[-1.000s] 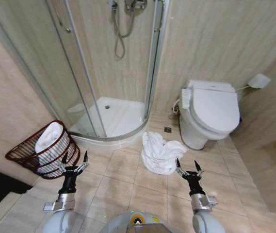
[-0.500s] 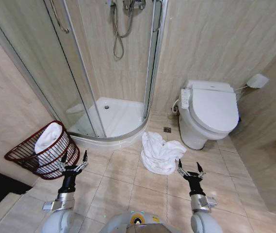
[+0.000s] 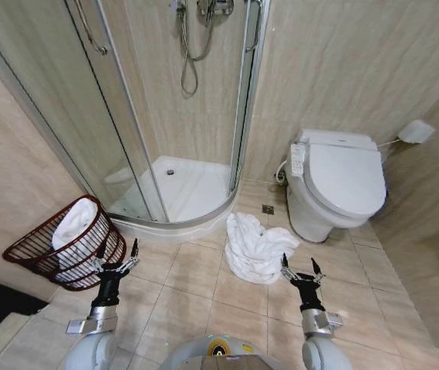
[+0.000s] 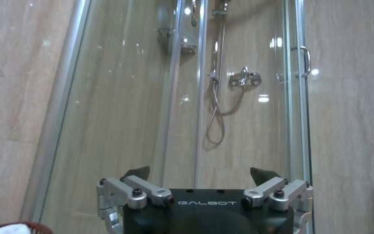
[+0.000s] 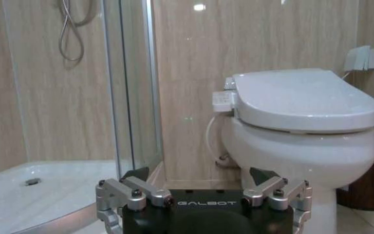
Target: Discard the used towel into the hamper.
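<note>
A crumpled white towel (image 3: 255, 247) lies on the floor tiles between the shower base and the toilet. The reddish-brown openwork hamper (image 3: 30, 250) leans against the left wall with a white towel inside it (image 3: 74, 227); its rim and that white cloth peek into the left wrist view (image 4: 15, 228). My left gripper (image 3: 116, 254) is open, held about level just right of the hamper. My right gripper (image 3: 298, 267) is open, level, a little right of and nearer than the floor towel. Nothing is between either pair of fingers.
A curved glass shower enclosure (image 3: 165, 116) with a white tray (image 3: 180, 185) fills the back left. A white toilet (image 3: 339, 185) with its lid down stands at the back right. A floor drain (image 3: 268, 209) sits between them. Tiled floor lies ahead.
The whole view has shifted slightly, so the camera has moved. Both grippers stay roughly level and open; the towel and hamper lie as before.
</note>
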